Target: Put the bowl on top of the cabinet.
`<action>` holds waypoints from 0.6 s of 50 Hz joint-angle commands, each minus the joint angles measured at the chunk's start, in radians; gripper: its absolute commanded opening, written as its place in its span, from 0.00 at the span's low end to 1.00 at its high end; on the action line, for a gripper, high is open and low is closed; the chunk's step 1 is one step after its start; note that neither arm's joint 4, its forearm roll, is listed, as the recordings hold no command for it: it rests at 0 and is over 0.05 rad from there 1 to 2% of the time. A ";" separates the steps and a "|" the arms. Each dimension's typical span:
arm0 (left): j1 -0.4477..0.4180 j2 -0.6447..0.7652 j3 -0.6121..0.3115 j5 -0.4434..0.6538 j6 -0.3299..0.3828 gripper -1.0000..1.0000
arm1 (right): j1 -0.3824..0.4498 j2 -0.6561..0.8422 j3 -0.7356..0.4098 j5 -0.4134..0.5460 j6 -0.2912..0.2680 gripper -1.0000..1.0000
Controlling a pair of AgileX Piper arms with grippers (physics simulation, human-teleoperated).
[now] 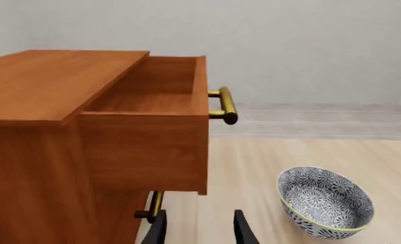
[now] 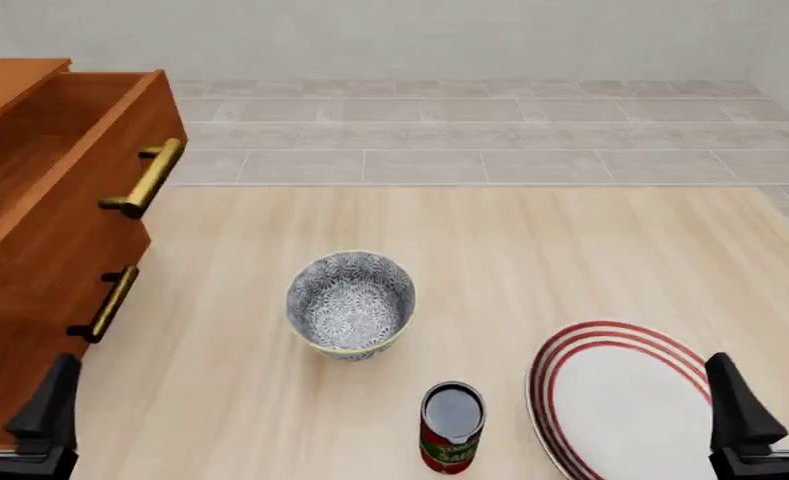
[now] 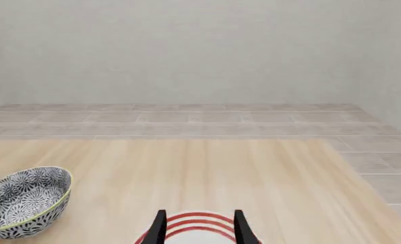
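Cabinet: I am seeing it sitting at the far left of the table, its top drawer standing pulled out and showing nothing inside; the flat top behind the drawer is where I am aiming to end up.
Left gripper: I am holding it low beside the cabinet's front, fingers parted with a clear gap and nothing between them.
Bowl: it is resting upright on the table near the middle, well apart from the cabinet and from both grippers, not yet touched.
Can: it is standing just in front of the bowl, a little to its right, close enough that I am minding it on any approach from the near side.
Plate: it is lying flat at the right, under where my right arm is waiting.
Right gripper: I am keeping it over the plate's edge, fingers spread and empty.
Step in hand: I am judging this as the very start, the reach for the bowl not yet begun.
Next move: I am planning to bring the left gripper across to the bowl's rim, clear of the open drawer's handle, close on the wall, then lift high enough to pass the drawer front.
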 commanded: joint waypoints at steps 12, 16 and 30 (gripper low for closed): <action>-0.018 -0.023 -0.028 0.019 0.014 1.00 | 0.003 -0.018 -0.007 0.021 -0.005 1.00; -0.022 -0.023 -0.027 0.019 0.014 1.00 | 0.003 -0.019 -0.007 0.021 -0.008 1.00; -0.079 -0.025 -0.162 0.130 -0.010 1.00 | 0.004 -0.010 -0.003 0.009 -0.012 1.00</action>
